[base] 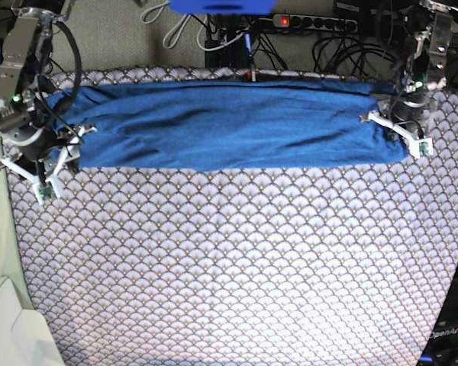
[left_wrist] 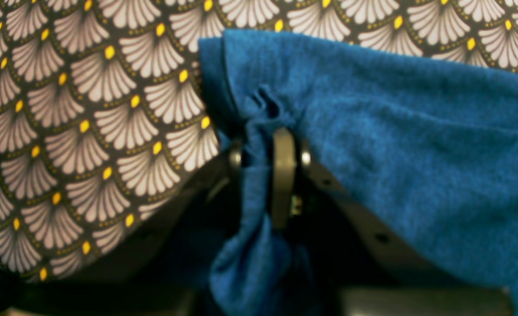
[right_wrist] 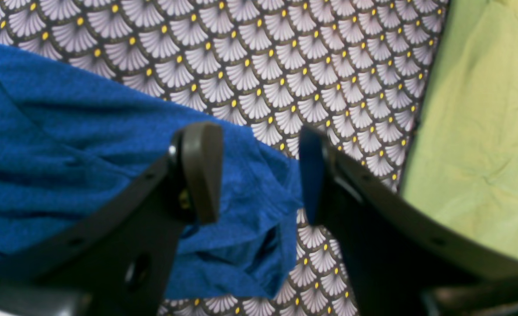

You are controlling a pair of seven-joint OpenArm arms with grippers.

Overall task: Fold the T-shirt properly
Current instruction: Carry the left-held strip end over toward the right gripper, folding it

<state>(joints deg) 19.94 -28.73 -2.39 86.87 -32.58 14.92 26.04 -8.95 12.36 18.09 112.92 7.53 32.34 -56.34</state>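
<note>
The T-shirt [base: 229,126] is plain blue and lies as a long band across the far part of the table. At its right end in the base view, my left gripper [base: 397,133] is shut on it. The left wrist view shows a bunched fold of the T-shirt [left_wrist: 416,131] pinched between the left gripper's [left_wrist: 259,171] fingers. My right gripper [base: 61,160] is at the band's left end. In the right wrist view that gripper [right_wrist: 256,175] stands open, its fingers straddling the edge of the T-shirt [right_wrist: 66,153], without pinching it.
A scallop-patterned tablecloth [base: 237,259] covers the table. A pale green cloth [right_wrist: 482,109] lies past the table's edge beside my right arm. A power strip and cables [base: 313,23] run behind the far edge. A white object [base: 15,328] sits at the near left corner.
</note>
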